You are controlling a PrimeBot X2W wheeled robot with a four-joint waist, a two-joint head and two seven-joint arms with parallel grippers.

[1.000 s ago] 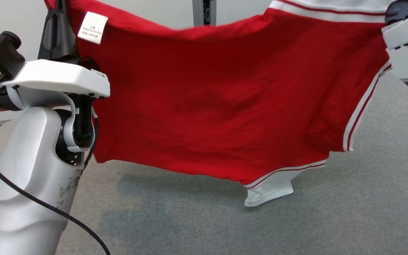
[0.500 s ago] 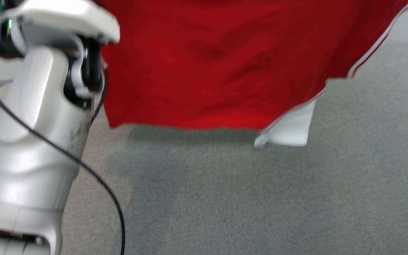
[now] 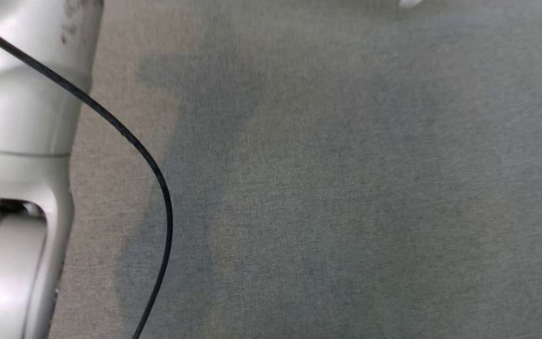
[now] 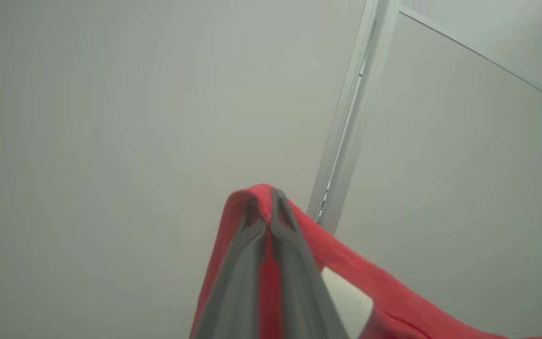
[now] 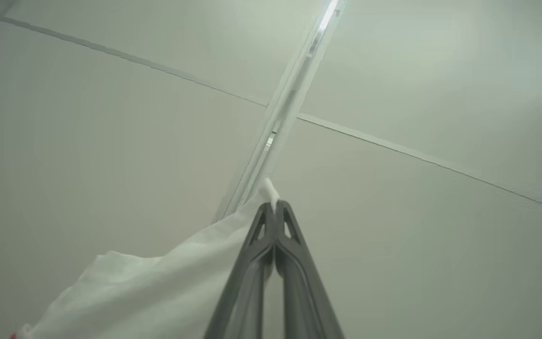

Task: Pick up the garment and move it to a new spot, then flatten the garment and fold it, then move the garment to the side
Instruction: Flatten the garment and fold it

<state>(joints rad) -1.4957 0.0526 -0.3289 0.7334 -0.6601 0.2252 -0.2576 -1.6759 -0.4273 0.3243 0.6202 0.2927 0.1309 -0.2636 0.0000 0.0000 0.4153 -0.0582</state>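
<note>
The garment is red with white parts. In the left wrist view its red cloth (image 4: 393,301) drapes over my left gripper (image 4: 266,200), whose two fingers are shut on a fold of it, held up against a pale wall. In the right wrist view my right gripper (image 5: 274,207) is shut on a white part of the garment (image 5: 158,292), which hangs away to the lower left. In the head view a small white tip of the garment (image 3: 410,3) touches the top edge.
A grey cloth-covered table (image 3: 346,188) spreads across the head view. My pale left arm (image 3: 17,94) stands at the left edge, with a black cable (image 3: 158,174) curving down beside it. Wall panels and a metal strip (image 4: 346,122) lie behind the grippers.
The head camera has tilted down, so the whole picture has shifted: the hanging red garment has slid out past the top edge. Both grips look unchanged.
</note>
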